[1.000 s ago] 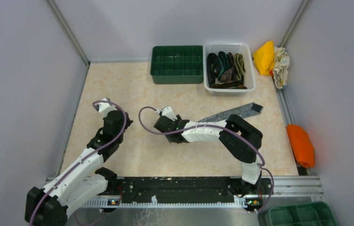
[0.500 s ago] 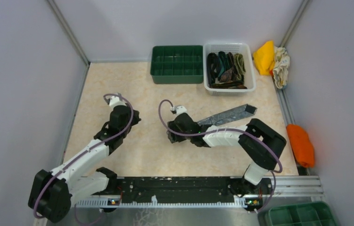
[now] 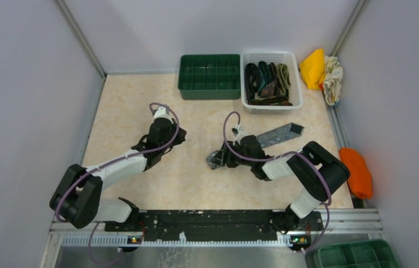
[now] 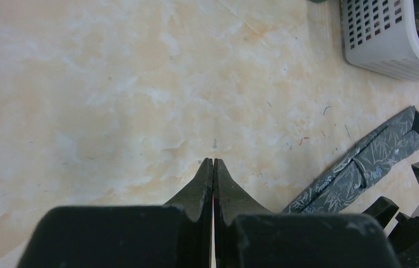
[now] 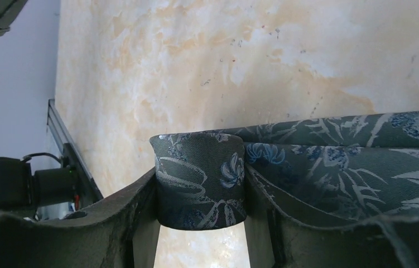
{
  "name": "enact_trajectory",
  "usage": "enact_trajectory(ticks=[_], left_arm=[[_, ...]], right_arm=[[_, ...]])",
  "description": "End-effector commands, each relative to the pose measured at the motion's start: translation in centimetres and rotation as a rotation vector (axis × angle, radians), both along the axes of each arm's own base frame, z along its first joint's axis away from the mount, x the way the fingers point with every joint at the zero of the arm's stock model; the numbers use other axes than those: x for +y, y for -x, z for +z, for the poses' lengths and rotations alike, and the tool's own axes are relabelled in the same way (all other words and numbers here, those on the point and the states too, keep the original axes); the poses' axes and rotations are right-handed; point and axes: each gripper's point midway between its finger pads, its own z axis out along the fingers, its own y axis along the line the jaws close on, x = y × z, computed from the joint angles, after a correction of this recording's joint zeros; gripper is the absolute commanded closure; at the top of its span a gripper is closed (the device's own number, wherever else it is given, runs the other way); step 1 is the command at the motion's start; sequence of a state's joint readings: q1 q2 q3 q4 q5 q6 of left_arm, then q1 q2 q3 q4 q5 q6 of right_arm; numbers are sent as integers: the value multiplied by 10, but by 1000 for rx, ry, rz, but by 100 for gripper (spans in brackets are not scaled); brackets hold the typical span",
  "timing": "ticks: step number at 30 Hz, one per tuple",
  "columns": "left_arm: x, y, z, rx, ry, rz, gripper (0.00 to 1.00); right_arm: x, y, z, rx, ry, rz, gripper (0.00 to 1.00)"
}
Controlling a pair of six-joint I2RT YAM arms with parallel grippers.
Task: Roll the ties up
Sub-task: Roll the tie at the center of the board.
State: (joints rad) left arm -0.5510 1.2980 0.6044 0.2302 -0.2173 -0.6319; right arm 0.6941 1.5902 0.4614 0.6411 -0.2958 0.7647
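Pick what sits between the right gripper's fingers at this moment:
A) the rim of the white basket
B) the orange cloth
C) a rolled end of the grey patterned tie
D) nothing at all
C: in the right wrist view, the right gripper has a finger pressed against each side of the curled-over end of the grey patterned tie.

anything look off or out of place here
Nothing spilled or damaged. Only oddity: an orange cloth and a yellow cloth lie off the tabletop on its right side. The grey tie lies slanted, its near end coiled in the right gripper.
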Motion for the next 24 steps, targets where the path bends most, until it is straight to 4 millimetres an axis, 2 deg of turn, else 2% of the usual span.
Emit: enact_trajectory(ticks=[1, 4, 7, 12, 18, 24], left_arm=[[-33, -12, 15, -56, 26, -91, 100], [-47, -14, 10, -50, 16, -130, 100], [-57, -14, 2, -39, 5, -157, 100], [-69, -13, -9, -24, 0, -197, 100], [-85, -11, -18, -23, 5, -267, 100], [-99, -6, -25, -19, 15, -332, 100]], right_arm=[[4, -6, 26, -38, -142, 8, 50], [-4, -8, 20, -34, -100, -20, 49], [-11, -13, 18, -52, -38, -39, 43], [-23, -21, 25, -94, 45, -76, 38], [-44, -29, 30, -133, 150, -154, 37], [-67, -37, 11, -118, 333, -202, 39]])
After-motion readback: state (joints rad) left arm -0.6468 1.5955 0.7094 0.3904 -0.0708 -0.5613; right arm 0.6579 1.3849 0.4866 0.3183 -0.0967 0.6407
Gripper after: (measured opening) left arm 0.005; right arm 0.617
